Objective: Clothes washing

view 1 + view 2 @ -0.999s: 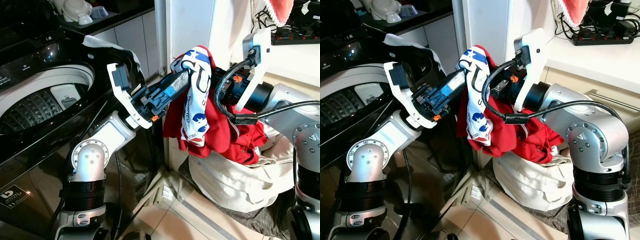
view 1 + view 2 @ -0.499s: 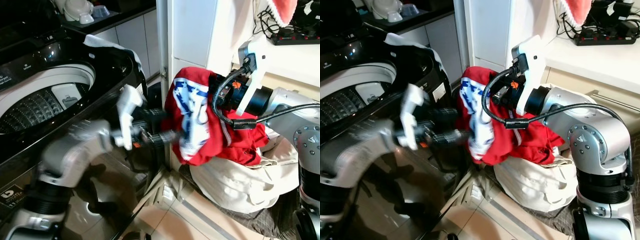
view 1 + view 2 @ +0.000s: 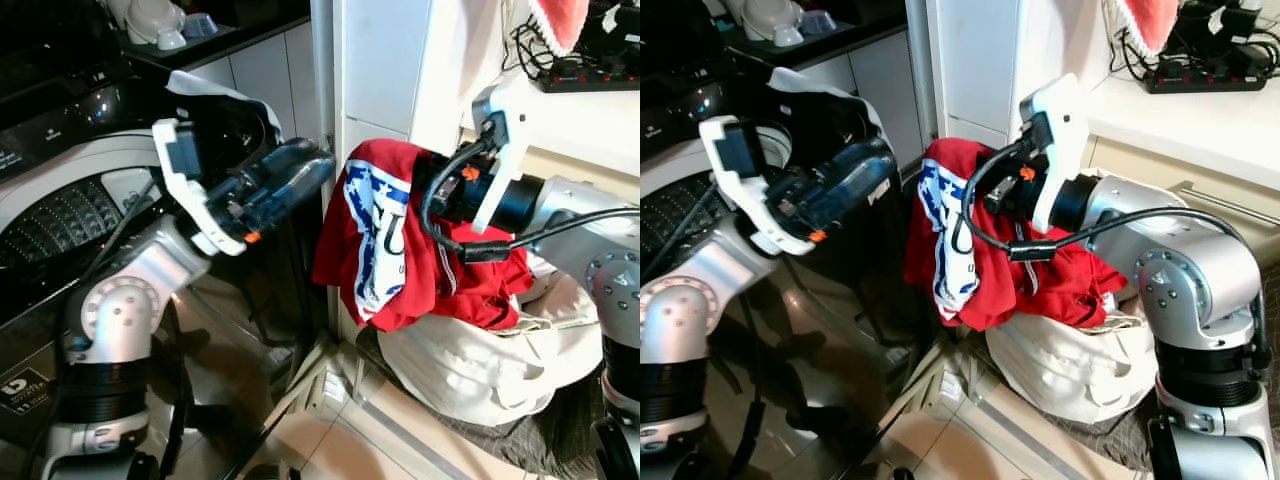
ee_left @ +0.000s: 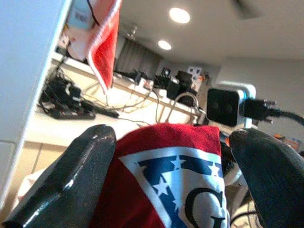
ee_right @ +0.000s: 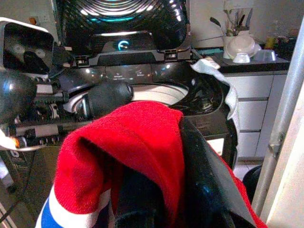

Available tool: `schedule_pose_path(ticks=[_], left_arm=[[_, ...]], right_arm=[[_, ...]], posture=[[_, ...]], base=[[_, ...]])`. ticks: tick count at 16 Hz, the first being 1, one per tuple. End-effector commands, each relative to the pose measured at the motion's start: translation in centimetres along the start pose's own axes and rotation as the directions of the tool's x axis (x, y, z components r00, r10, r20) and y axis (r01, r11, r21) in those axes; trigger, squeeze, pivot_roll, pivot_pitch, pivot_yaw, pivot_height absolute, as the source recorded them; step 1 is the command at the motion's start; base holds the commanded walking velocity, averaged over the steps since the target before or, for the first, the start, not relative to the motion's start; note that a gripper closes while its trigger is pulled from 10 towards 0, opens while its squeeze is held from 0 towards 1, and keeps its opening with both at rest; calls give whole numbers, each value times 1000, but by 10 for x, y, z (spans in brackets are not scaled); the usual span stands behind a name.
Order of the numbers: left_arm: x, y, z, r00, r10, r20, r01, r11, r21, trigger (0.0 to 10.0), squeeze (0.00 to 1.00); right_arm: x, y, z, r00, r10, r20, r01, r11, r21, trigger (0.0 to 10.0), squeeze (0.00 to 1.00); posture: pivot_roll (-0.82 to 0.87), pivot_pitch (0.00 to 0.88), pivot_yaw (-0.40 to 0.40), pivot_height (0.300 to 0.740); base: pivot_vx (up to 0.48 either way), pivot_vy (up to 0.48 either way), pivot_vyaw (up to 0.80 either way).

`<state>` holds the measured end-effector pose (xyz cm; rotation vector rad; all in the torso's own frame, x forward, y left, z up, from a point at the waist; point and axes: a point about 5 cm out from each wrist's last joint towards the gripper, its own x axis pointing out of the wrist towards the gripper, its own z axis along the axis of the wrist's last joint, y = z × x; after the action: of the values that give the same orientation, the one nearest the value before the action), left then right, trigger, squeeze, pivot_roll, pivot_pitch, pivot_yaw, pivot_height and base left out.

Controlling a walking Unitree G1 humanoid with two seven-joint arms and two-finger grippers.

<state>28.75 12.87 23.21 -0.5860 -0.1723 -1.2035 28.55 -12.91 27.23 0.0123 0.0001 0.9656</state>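
Tiles [image 3: 330,450] underlie black washer [image 3: 60,200], white cabinet [image 3: 385,60].

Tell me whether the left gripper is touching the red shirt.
Apart. In the left wrist view the left gripper has its fingers spread open, with the red shirt beyond them; the left eye view shows a gap between them.

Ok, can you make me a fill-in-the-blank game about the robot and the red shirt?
1. The red shirt hangs from the robot's ____ gripper.
2. The left gripper has its fingers ____ and holds nothing.
3. Below the shirt sits a ____ laundry bag.
4. The washing machine has its lid ____.

Missing words: right; open; white; open
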Motion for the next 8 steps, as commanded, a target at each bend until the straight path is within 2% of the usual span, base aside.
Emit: schedule_pose_path(ticks=[1, 3, 4, 5, 8], left_arm=[[10, -3, -2, 999, -6, -53, 8, 999, 44, 10000, 1000], [24, -1, -19, 989, 42, -144, -17, 985, 173, 10000, 1000], [30, -2, -23, 988, 36, -148, -7, 981, 193, 10000, 1000], [33, -4, -23, 990, 25, -137, 1, 983, 182, 10000, 1000], [43, -16, -31, 989, -67, -135, 79, 993, 87, 10000, 1000]], right_arm=[[2, 3, 4, 1000, 19, 14, -19, 1000, -21, 0, 0], [5, 4, 4, 1000, 22, 13, -22, 999, -28, 0, 0], [6, 4, 3, 1000, 22, 14, -22, 999, -28, 0, 0], [6, 5, 3, 1000, 22, 13, -21, 999, -28, 0, 0], [7, 5, -1, 1000, 13, 0, -13, 1000, -26, 0, 0]], posture=[[-2, 0, 84, 740], [-2, 0, 84, 740], [-6, 0, 91, 740], [-7, 0, 93, 740], [-7, 0, 93, 740]], base=[[0, 0, 0], [0, 0, 0], [0, 0, 0], [0, 0, 0], [0, 0, 0]])
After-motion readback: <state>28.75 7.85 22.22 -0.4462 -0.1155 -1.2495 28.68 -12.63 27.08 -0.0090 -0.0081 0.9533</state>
